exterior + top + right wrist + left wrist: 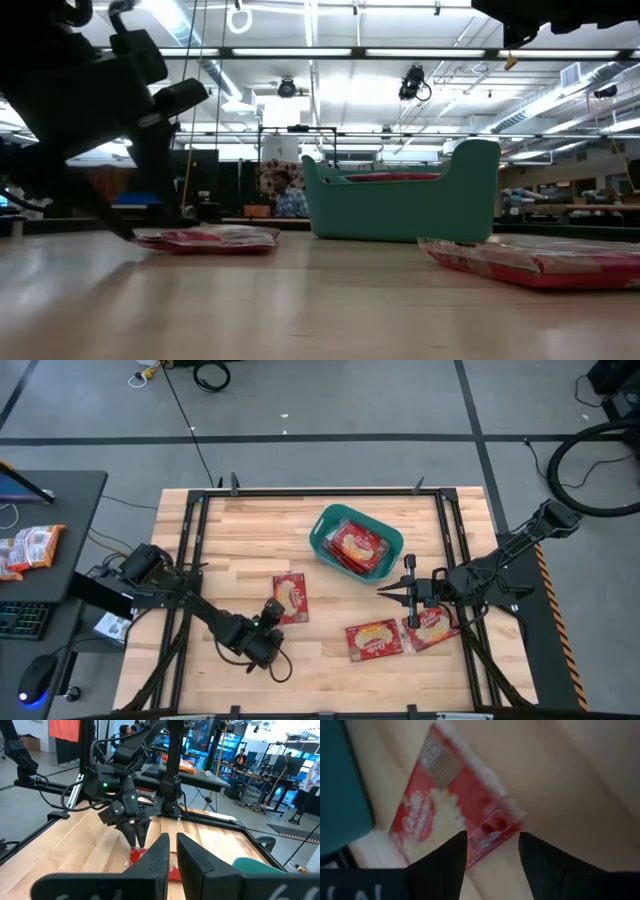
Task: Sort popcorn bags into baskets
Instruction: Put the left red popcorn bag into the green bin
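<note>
A teal basket [320,530] [400,195] stands toward the table's far side with red popcorn bags [357,546] inside. One red bag [291,598] [205,238] [445,815] lies flat near the table's middle. My left gripper [272,610] [492,851] is open and low over that bag's near end, one finger on either side of its corner. Two more bags [372,638] [432,628] [540,260] lie flat near the right. My right gripper [388,588] [172,842] is shut and empty, raised between the basket and those two bags.
Black frame rails [190,550] [455,550] run along the table's left and right sides. A side desk [50,510] to the left carries snack packets, a keyboard and a mouse. People [240,755] sit in the room beyond. Bare wood [250,530] lies left of the basket.
</note>
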You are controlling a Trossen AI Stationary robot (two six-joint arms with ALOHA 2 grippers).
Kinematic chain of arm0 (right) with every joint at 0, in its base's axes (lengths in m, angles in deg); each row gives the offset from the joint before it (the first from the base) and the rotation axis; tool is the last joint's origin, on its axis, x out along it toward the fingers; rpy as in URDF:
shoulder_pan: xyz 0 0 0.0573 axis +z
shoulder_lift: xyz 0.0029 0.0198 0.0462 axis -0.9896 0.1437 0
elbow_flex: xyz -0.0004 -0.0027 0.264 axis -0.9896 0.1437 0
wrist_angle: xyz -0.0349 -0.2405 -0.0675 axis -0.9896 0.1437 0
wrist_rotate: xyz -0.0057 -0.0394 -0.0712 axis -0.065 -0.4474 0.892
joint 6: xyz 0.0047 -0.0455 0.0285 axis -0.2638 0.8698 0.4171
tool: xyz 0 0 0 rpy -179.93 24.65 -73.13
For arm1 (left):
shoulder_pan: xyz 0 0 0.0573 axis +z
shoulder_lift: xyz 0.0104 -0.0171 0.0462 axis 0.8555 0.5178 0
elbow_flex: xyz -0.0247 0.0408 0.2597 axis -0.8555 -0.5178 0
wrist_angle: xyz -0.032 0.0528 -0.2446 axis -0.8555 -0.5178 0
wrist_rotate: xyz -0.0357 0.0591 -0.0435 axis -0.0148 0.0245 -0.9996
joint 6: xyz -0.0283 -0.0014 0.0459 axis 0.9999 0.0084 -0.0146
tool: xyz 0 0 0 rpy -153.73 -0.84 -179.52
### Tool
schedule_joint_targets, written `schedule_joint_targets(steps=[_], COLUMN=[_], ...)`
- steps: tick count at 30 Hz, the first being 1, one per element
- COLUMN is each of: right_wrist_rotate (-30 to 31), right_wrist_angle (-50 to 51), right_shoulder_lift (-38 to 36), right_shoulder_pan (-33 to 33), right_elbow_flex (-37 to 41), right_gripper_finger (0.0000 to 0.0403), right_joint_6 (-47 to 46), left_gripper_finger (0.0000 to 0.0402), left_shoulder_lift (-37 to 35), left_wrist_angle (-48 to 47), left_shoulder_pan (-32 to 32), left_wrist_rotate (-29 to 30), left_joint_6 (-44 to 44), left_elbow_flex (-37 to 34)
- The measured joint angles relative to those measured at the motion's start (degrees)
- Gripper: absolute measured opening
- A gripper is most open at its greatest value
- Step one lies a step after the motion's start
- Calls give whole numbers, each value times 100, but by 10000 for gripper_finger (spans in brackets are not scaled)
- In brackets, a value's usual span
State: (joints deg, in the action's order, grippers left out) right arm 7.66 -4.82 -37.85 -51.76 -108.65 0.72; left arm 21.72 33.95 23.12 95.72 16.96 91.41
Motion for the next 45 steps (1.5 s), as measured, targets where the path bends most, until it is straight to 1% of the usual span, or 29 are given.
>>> schedule_joint_targets(steps=[2,7,13,15,17,21,22,25,30,32,34,39,41,45], right_wrist_rotate=[-2,-4,-4,-7,-6,-7,-7,-7,-7,-7,-7,-7,-6,-7], right_wrist_angle=[0,0,1,2,2,3,2,3,2,0,2,-22,-3,-5], right_shoulder_lift=[0,0,0,0,0,0,0,0,0,0,0,0,2,2], right_shoulder_pan=[0,1,0,0,0,0,0,0,0,0,0,0,0,0], right_elbow_flex=[0,0,0,0,0,0,0,0,0,0,0,0,0,0], right_gripper_finger=[41,41,41,41,41,41,41,41,41,41,41,41,41,41], right_joint_6=[0,2,2,2,2,28,28,36,26,26,28,46,46,50], left_gripper_finger=[184,171,148,130,103,24,13,9,4,4,3,2,2,1], left_shoulder_lift=[0,0,-13,-20,-22,-7,-4,4,-145,-327,-537,-1187,-1396,-1751], left_wrist_angle=[98,605,1294,1353,1367,1432,1476,1553,1329,1005,717,85,89,282], left_shoulder_pan=[26,105,190,238,255,255,256,322,629,811,1031,1707,1999,2516], left_wrist_rotate=[-157,-245,-159,-217,-236,-299,-286,-132,187,311,306,77,-105,-614], left_joint_6=[-160,-346,-575,-575,-547,-517,-482,-335,-10,227,457,1076,1199,1154], left_elbow_flex=[-14,-201,-473,-528,-566,-584,-586,-530,27,359,704,1421,1633,1980])
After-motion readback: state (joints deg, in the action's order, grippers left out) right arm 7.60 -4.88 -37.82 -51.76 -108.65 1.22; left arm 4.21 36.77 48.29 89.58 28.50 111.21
